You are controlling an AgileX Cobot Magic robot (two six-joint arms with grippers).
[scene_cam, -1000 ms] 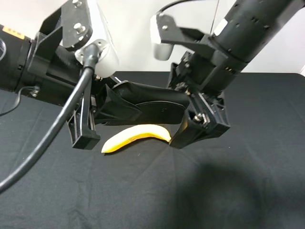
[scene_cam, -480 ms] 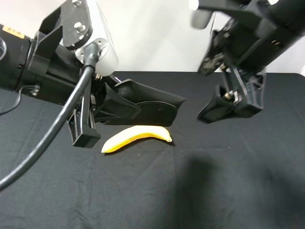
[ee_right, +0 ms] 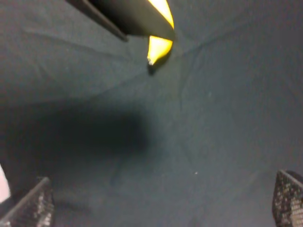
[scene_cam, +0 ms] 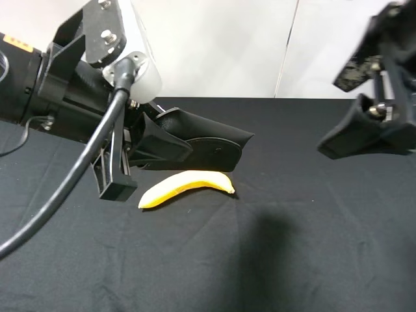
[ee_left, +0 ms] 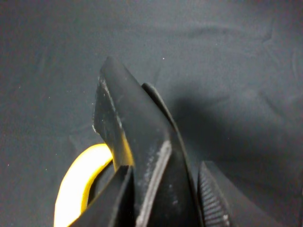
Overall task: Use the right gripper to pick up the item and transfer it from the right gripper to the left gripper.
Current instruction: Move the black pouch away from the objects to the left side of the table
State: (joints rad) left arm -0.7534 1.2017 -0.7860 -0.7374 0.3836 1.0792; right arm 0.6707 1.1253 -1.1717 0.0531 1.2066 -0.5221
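The item, a long black case (scene_cam: 208, 140), hangs above the table, and my left gripper (scene_cam: 140, 155) is shut on its left end. In the left wrist view the case (ee_left: 135, 137) fills the space between the two fingers (ee_left: 214, 201). My right gripper (scene_cam: 380, 130) is open and holds nothing. It is raised at the far right, well apart from the case. In the right wrist view its fingertips (ee_right: 32, 204) stand wide apart over bare cloth, with one end of the case (ee_right: 120, 14) at the picture's edge.
A yellow banana (scene_cam: 188, 185) lies on the black cloth (scene_cam: 292, 260) just under the held case; the banana (ee_left: 75, 184) also shows in the left wrist view and its tip (ee_right: 158, 47) in the right wrist view. A white wall stands behind the table.
My right gripper has let go of the case's right end and drawn away up and to the right. The left gripper still holds the case in the same place.
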